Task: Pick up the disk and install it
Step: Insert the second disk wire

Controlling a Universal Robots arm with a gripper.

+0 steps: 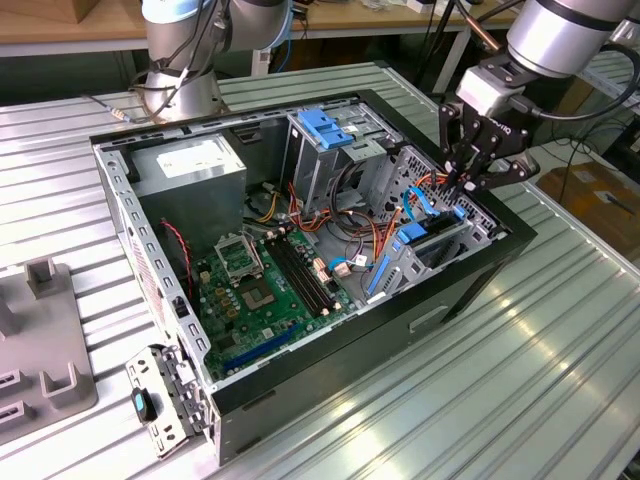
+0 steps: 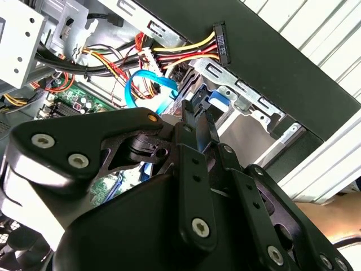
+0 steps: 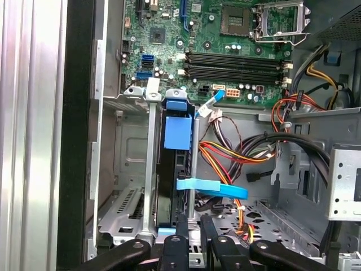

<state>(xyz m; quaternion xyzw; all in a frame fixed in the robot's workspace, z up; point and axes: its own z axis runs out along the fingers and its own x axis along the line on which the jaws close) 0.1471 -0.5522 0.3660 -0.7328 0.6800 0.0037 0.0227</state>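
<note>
The disk (image 3: pixel 177 135) stands on edge in a metal drive bay at the front corner of the open computer case (image 1: pixel 480 270), its blue carrier frame facing me. In the exterior view the disk (image 1: pixel 432 243) sits low in the bay on the exterior view's right. My gripper (image 1: pixel 453 190) hangs just above that bay, pointing down. In the first wrist view my gripper (image 3: pixel 194 226) has its fingers close together, slightly open, at the disk's near end. The second wrist view shows my gripper (image 2: pixel 194 116) with a blue carrier piece (image 2: pixel 211 100) just beyond the tips.
The green motherboard (image 1: pixel 265 280) covers the case floor. A grey power supply (image 1: pixel 190 160) and a blue-topped drive cage (image 1: pixel 325 125) stand at the back. Loose cables, one a flat blue cable (image 3: pixel 211 189), crowd the bay. A grey fixture (image 1: pixel 40 340) lies at the exterior view's left.
</note>
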